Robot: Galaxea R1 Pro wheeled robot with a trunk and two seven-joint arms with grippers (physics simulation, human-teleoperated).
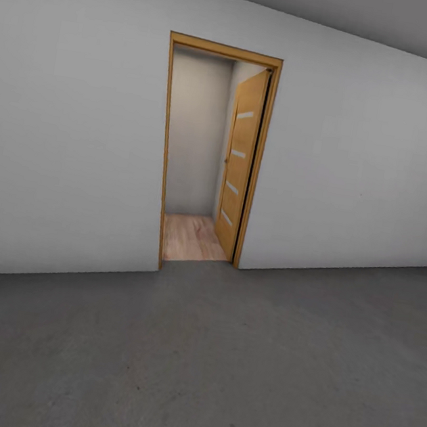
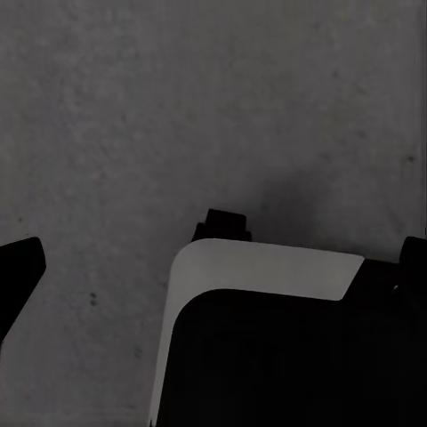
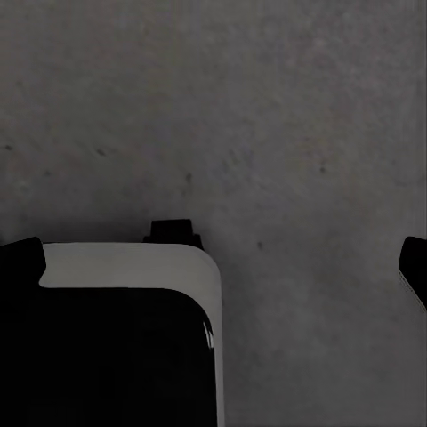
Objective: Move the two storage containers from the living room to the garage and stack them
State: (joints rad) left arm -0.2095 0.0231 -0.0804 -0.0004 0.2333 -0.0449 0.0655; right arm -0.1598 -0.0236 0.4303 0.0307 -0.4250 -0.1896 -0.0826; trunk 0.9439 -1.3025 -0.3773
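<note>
The two storage containers are out of view. I stand on the garage's dark grey concrete floor [image 1: 216, 378], facing a pale grey wall [image 1: 65, 150]. Beyond an open doorway [image 1: 200, 164] lies light wood-plank flooring [image 1: 189, 237]. In the left wrist view my left gripper [image 2: 216, 267] hangs open over the concrete, one black fingertip [image 2: 18, 276] at each side, nothing between them. My right gripper [image 3: 218, 265] is open the same way, its fingertips [image 3: 22, 262] wide apart and empty.
A wooden door [image 1: 239, 169] with pale slots is swung inward at the doorway's right side, inside a wooden frame [image 1: 162, 151]. My own white-and-black base [image 2: 267, 338] [image 3: 116, 329] shows under both wrists. Concrete floor stretches wide on both sides.
</note>
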